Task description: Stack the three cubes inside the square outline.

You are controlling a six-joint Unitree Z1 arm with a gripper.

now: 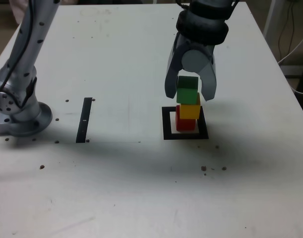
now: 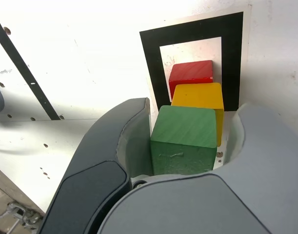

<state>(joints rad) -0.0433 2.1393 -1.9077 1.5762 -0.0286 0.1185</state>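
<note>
Three small matte cubes stacked in the thick black square outline [image 1: 185, 135] with white centre, on the white surface [image 1: 121, 59]: red cube [image 1: 179, 120] at bottom, yellow cube [image 1: 190, 109] on it, green cube [image 1: 187, 89] on top. Grey pincer [image 1: 189, 95] hangs over the stack, jaws parted either side of the green cube with visible gaps, gripping nothing. Thin black strip [image 1: 84, 120] lies well apart toward the exterior view's left.

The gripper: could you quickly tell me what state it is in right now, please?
Gripper: open, jaws either side of the green cube on top of the stack, gaps visible in the wrist view, so not gripping.
</note>
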